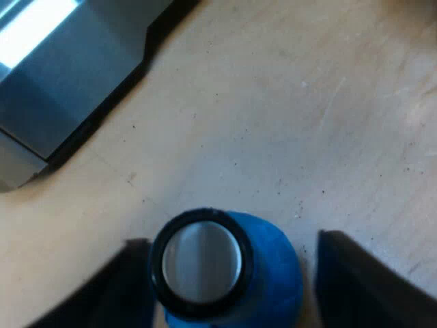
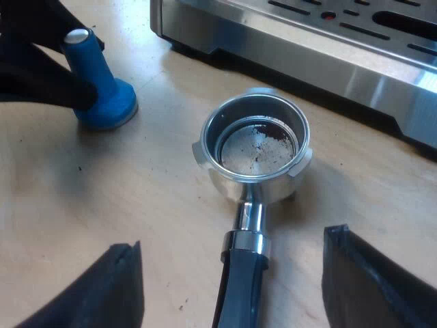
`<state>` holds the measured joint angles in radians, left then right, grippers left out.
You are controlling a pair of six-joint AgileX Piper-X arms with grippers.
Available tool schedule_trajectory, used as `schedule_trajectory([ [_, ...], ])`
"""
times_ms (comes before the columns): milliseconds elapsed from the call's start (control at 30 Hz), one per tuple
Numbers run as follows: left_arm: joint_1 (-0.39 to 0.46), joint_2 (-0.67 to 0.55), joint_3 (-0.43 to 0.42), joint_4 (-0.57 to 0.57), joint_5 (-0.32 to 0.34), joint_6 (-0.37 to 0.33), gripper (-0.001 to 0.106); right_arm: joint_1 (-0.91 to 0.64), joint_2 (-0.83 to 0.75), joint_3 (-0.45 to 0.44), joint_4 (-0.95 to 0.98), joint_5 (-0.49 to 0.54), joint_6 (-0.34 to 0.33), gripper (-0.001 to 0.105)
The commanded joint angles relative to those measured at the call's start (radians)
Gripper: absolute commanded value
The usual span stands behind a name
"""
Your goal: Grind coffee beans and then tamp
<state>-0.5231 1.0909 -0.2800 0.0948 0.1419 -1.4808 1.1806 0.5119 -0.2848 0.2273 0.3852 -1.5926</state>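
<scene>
Left gripper (image 1: 229,240) is open but lopsided round the tamper (image 1: 205,265), so closing could tip it; right gripper (image 2: 232,239) is open over the holder (image 2: 256,147).

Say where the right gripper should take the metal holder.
Probably the dark handle, from above: the holder lies flat on the table, open side up, and its handle runs straight between the open fingers of the right gripper. The round bowl looks too wide to pinch.
</scene>
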Motion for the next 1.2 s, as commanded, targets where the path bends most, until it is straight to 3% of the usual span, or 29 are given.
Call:
schedule_trajectory([
  [33,0.0,-0.016,0.0,-0.01,-0.003,0.004,0.064,0.0,-0.006,-0.003,-0.006,-0.008,-0.002,0.059],
  [233,0.0,-0.085,-0.029,0.028,-0.015,0.004,0.064,0.0,-0.006,-0.003,-0.006,-0.008,-0.002,0.059],
  [500,0.0,-0.262,-0.149,0.183,-0.015,0.004,0.064,0.0,-0.006,-0.01,-0.014,-0.008,0.027,0.059],
  [800,0.0,-0.431,-0.274,0.318,-0.011,-0.009,0.064,0.0,-0.006,-0.158,0.067,-0.038,0.027,0.059],
  [1033,0.0,-0.493,-0.363,0.329,0.096,-0.142,0.06,0.0,-0.006,-0.297,0.251,-0.038,0.027,0.059],
  [1200,0.0,-0.492,-0.433,0.331,0.102,-0.199,0.048,-0.003,0.015,-0.388,0.354,-0.017,0.024,0.059],
])
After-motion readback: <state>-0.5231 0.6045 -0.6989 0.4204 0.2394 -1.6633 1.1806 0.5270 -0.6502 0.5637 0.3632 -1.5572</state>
